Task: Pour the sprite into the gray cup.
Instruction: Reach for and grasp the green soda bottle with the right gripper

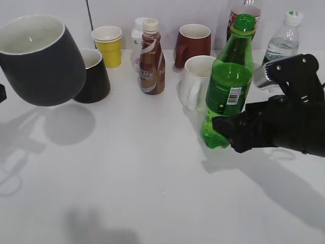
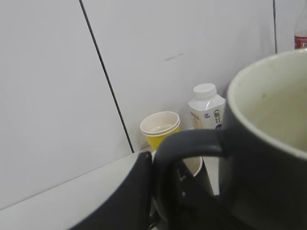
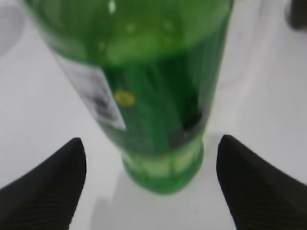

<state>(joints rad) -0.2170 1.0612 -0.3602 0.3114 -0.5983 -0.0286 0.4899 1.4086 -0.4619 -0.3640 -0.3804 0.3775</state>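
Nearest the camera, the white tabletop (image 1: 152, 193) is lying bare apart from shadows. On the right of the exterior view, the right black gripper (image 1: 223, 129) is reaching in low toward the base of the tall translucent green plastic soda bottle (image 1: 229, 86), which is standing upright and capped on the table with its white barcode patch facing forward. In the right wrist view the two dark fingers (image 3: 45, 184) are standing spread wide on either side of the bottle (image 3: 144, 96), with table showing between each finger and the bottle, so the claw is gaping and gripping nothing. At the left edge, the squat dark slate-gray ceramic mug (image 1: 38, 58) is hanging in the air, tilted, with its off-white inside showing. In the left wrist view the left gripper (image 2: 144, 201) is sitting at the mug's loop handle (image 2: 184, 146) with one dark finger (image 2: 127, 201) beside it; how tightly it is closing I cannot tell. Behind, a glossy black mug (image 1: 94, 76), a brown drink bottle (image 1: 151, 58) and a white mug (image 1: 195, 81) are standing, and farther back a yellow paper cup (image 1: 107, 44), a maroon mug (image 1: 193, 44) and a clear water bottle (image 1: 284, 35).
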